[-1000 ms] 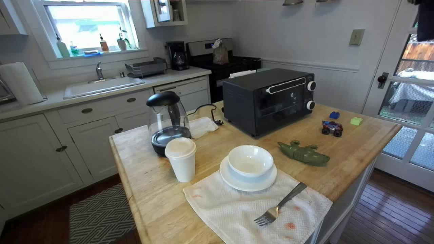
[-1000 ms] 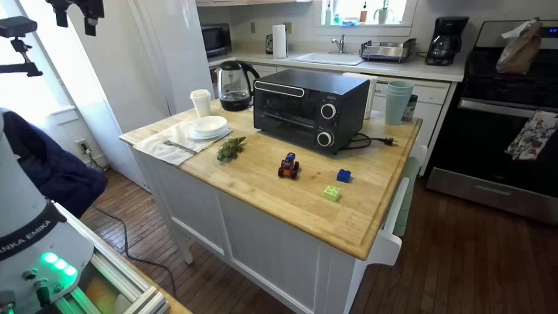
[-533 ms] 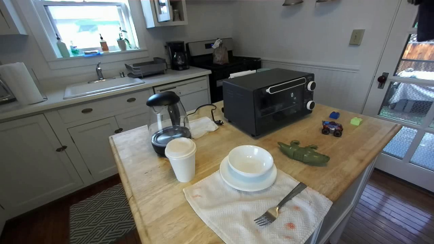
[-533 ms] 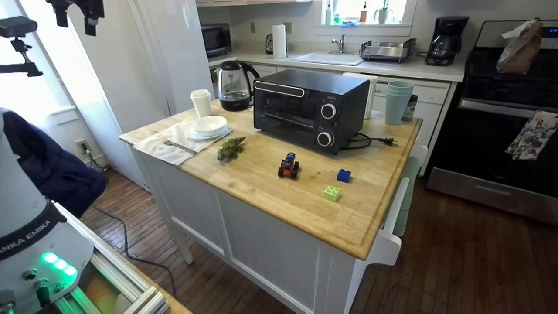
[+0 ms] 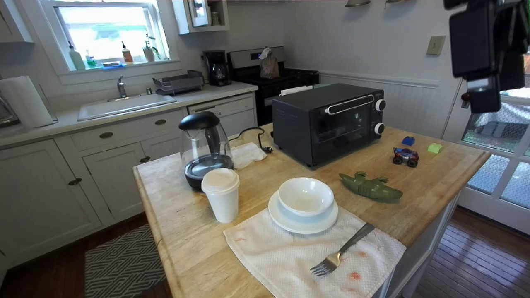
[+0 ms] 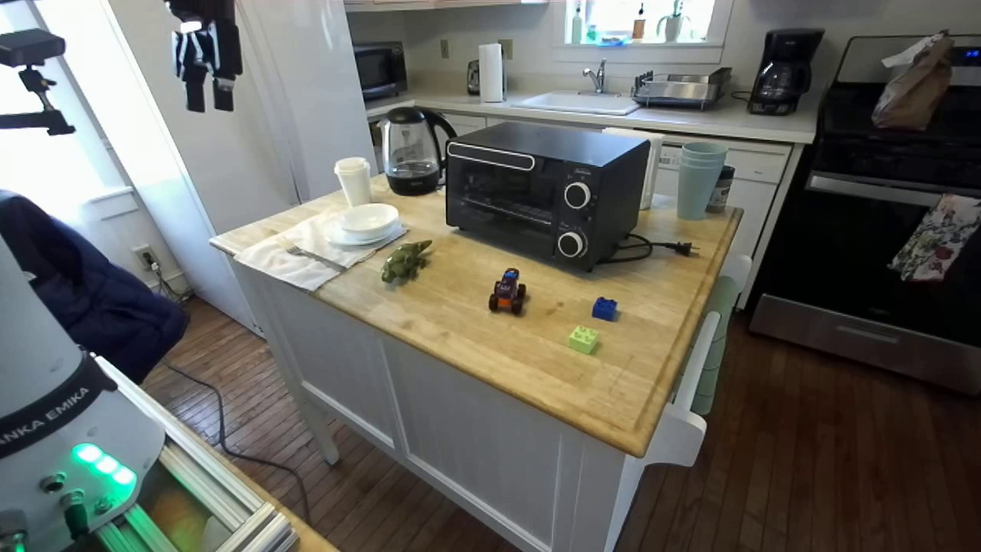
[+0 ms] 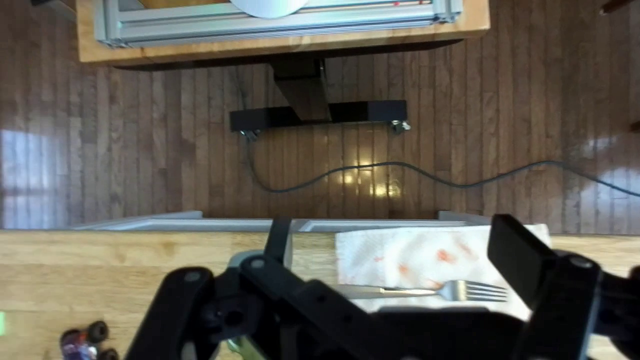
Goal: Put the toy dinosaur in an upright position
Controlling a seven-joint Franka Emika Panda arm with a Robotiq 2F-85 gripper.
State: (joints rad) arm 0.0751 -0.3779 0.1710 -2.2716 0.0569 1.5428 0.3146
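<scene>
The toy dinosaur (image 5: 370, 187) is dark green and long, with a tapering tail. It lies on its side on the wooden table (image 5: 439, 186), its legs sticking out on the side toward the oven. It also shows in an exterior view (image 6: 405, 261), and a small green part shows in the wrist view (image 7: 245, 348), mostly hidden by my gripper (image 7: 395, 245). My gripper is open and empty, fingers wide apart. It hangs high above the table, apart from everything, at the upper right in an exterior view (image 5: 497, 85) and at the upper left in an exterior view (image 6: 209, 100).
A white bowl (image 5: 306, 196) on a plate (image 5: 304, 227) and a fork (image 5: 343, 252) lie on a cloth (image 5: 265, 244) beside the dinosaur. A black toaster oven (image 5: 327, 120), toy truck (image 5: 405, 156), blue brick (image 5: 408, 140), green brick (image 5: 434, 147), white cup (image 5: 221, 196) and kettle (image 5: 207, 149) stand nearby.
My gripper has moved into view at the upper right in an exterior view, and down and rightward in an exterior view. The toy dinosaur and the other table things have not moved.
</scene>
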